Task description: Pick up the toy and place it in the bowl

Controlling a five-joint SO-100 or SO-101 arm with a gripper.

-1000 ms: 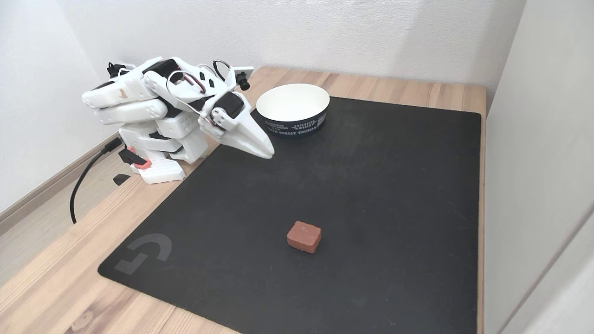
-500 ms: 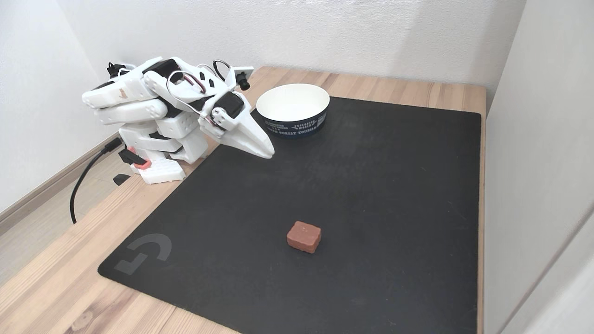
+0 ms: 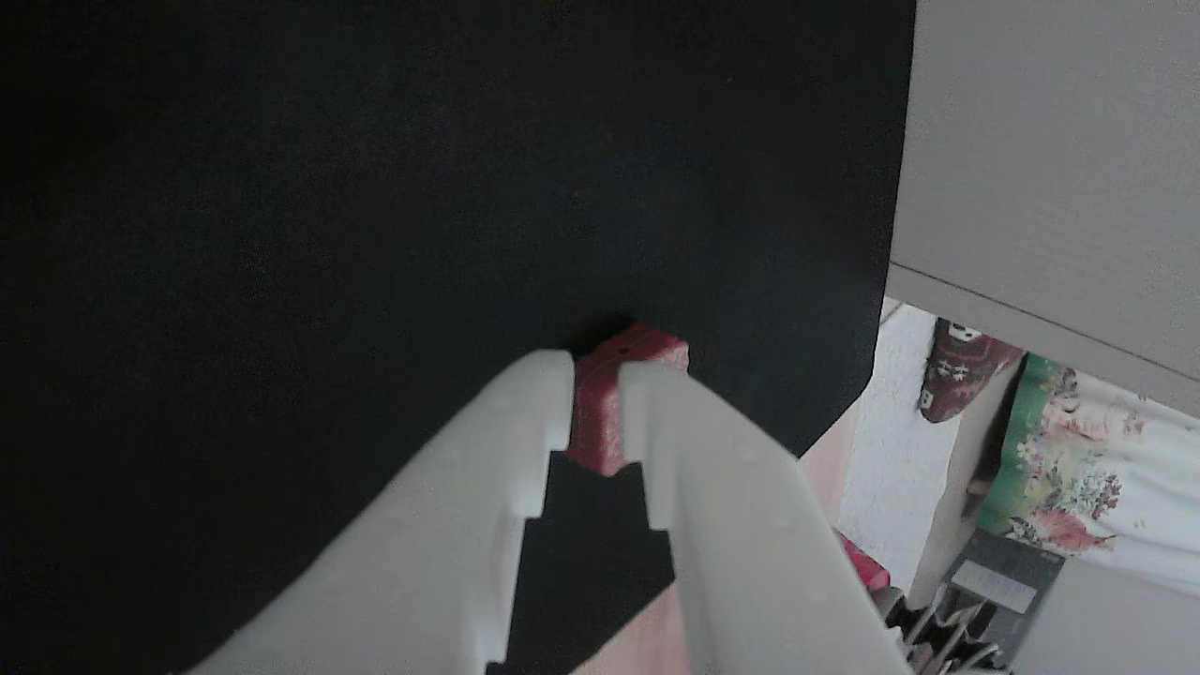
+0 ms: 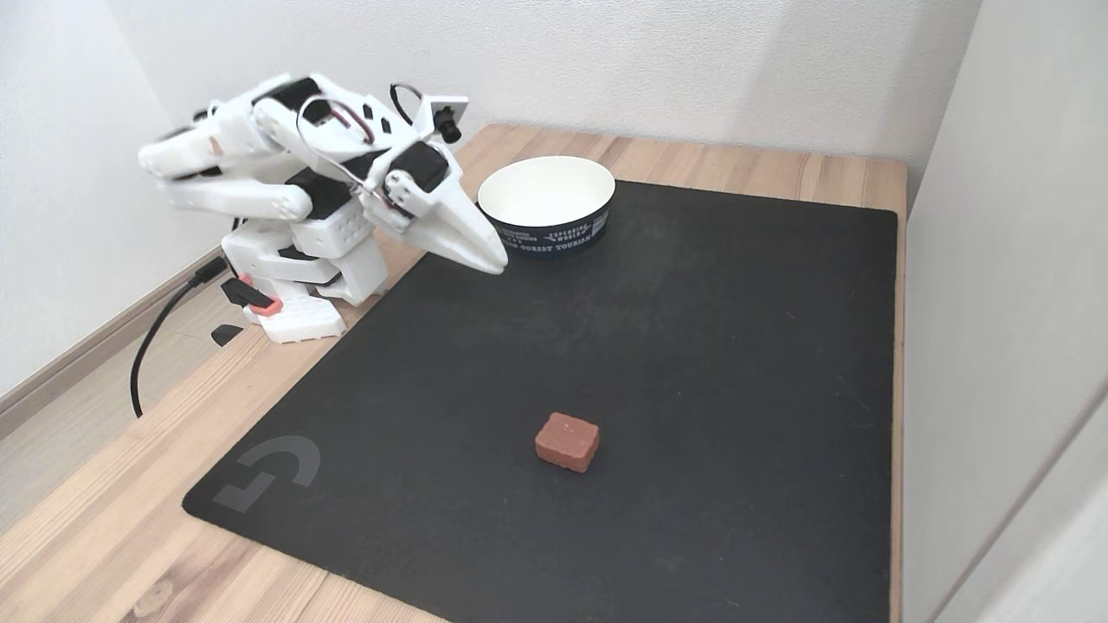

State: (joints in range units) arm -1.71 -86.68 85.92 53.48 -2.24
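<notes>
Clearly the reach is only beginning: in the fixed view the white two-finger gripper is seen raised beside the white paper bowl with a dark printed band, well apart from the small red rounded block with mottled faces, which lies alone near the middle of the black mat on the wooden worktop. The jaws are held narrow, a slim gap showing in the other view, and nothing is gripped. A long forward reach, a wider opening and a descent over the block are judged necessary next
</notes>
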